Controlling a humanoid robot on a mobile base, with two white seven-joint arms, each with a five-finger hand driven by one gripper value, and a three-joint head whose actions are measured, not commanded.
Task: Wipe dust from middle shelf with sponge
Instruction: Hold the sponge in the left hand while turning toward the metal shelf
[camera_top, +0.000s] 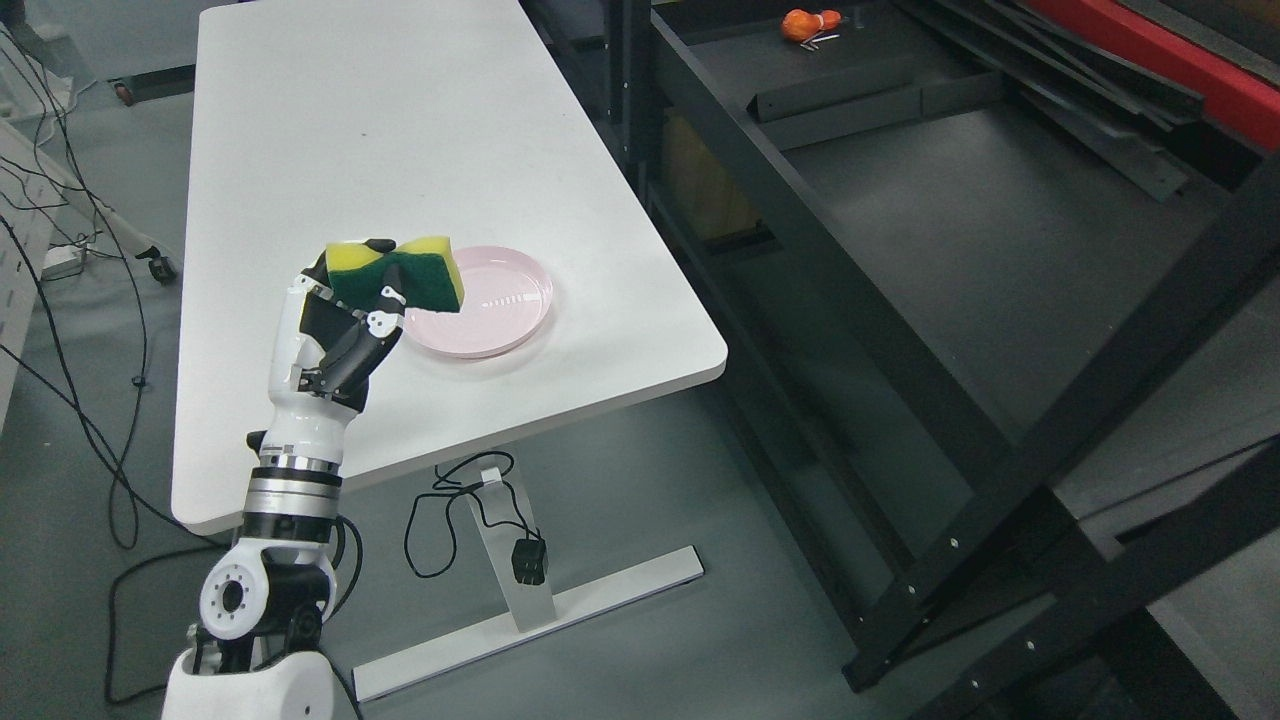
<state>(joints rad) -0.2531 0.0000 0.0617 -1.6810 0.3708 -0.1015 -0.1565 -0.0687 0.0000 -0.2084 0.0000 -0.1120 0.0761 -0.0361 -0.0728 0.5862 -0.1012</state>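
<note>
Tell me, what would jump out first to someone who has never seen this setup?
Most striking is the robot's white left hand, raised at the lower left, its fingers squeezing a yellow and green sponge above the white table. Just behind the sponge, a pale pink plate lies near the table's right edge. To the right stands a big black shelf rack, with a small orange object at the top.

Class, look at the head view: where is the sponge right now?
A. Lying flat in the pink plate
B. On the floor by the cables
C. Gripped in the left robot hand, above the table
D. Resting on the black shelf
C: the left robot hand has its fingers closed on the sponge, held up beside the pink plate, not in it.
</note>
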